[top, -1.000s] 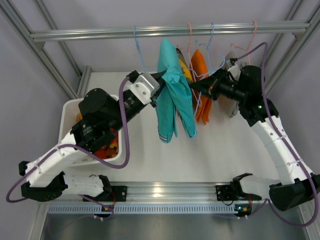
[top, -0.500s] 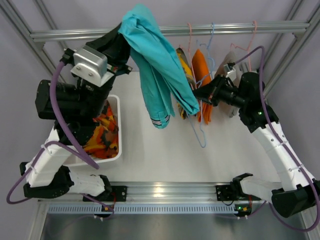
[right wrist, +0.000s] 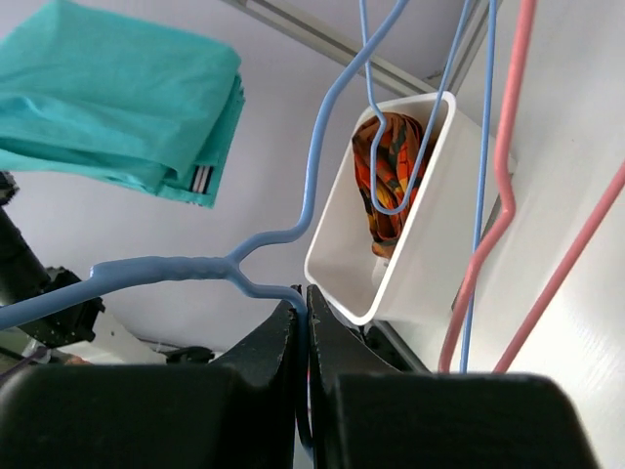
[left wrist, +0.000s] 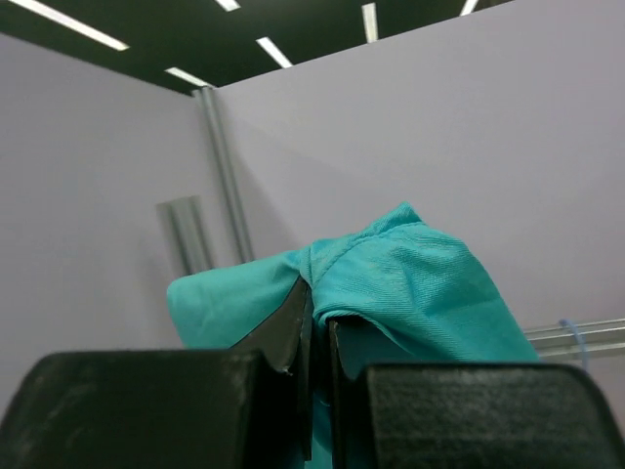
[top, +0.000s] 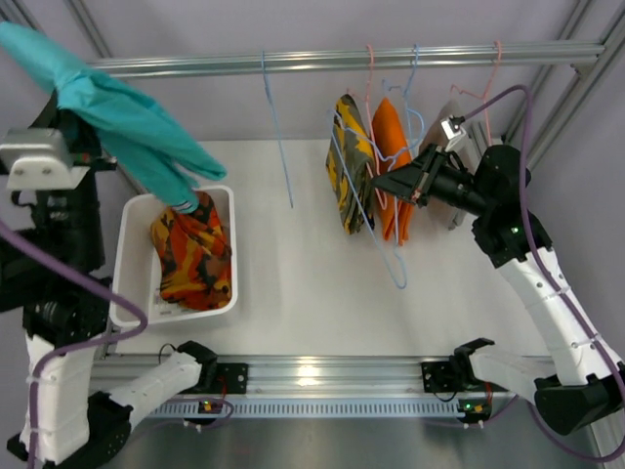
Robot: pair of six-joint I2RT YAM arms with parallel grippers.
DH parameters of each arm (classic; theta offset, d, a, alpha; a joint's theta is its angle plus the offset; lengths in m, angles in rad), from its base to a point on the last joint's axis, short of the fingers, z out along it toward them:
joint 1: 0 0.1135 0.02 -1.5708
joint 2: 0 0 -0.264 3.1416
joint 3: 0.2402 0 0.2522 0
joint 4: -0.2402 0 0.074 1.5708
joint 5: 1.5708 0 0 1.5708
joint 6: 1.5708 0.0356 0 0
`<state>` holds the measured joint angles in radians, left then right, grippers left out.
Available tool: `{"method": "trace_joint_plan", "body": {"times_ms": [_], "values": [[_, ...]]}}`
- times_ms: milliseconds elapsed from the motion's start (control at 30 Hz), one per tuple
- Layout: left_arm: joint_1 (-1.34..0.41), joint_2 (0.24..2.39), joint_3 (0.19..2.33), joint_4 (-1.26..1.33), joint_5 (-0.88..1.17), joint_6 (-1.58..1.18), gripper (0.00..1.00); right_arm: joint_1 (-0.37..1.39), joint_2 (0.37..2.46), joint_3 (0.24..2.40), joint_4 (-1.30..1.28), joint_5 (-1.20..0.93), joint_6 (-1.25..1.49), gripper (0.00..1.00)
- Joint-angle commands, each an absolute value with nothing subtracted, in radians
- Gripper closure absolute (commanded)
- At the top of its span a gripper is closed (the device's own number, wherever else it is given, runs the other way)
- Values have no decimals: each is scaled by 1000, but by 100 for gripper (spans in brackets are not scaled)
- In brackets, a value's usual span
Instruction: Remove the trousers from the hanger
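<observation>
Left hand (left wrist: 317, 332) clamping teal trousers (top: 127, 132), over bin (top: 130, 274)

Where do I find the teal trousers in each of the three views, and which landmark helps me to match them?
Top external: teal trousers at upper left, lower end over the white bin.
Left wrist: teal trousers at centre, pinched by the left gripper.
Right wrist: teal trousers at upper left.
Landmark: the white bin, in top external and right wrist views; absent from left wrist.
</observation>
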<state>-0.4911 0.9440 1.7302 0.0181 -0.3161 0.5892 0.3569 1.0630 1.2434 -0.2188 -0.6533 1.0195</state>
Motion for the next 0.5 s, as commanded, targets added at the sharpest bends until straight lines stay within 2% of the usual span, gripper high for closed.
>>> {"method": "trace_joint_plan", "body": {"times_ms": [0, 300, 467], "values": [[-395, 791, 1694, 6, -304, 537, 100, 379, 1026, 1259, -97, -684, 968, 100], [-243, 479, 1361, -222, -469, 542, 100, 388, 986, 1279, -144, -667, 905, 100], [-193, 382, 1229, -380, -495, 474, 100, 388, 956, 1296, -195, -658, 853, 100]]}}
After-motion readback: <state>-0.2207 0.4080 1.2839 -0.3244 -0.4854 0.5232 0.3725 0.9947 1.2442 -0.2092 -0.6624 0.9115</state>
